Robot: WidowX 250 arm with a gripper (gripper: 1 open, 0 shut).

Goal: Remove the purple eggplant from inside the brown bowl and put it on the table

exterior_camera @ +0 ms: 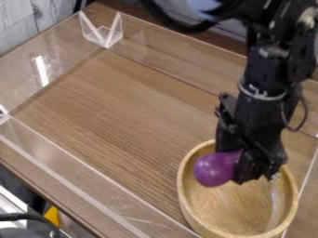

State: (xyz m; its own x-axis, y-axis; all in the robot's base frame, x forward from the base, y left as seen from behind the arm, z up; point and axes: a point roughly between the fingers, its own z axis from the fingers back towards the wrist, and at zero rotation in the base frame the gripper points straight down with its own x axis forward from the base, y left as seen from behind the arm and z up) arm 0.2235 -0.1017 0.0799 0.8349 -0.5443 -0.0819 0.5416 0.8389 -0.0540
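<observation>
Flanking table (112, 102), clear acrylic walls (50, 65)

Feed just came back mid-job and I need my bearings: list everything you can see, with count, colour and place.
purple eggplant: one, glossy purple, held in the tool just above the bowl's inside, left half.
brown bowl: one, light tan wood, near right corner of the table.
table: one, brown wood grain, fills most of the view.
clear walls: low transparent acrylic, along the table's edges.
clear stand: one, transparent, V-shaped, far left corner.
arm: one, black, coming in from the top right.
tool: one, black, pointing down, shut on the eggplant.
</observation>
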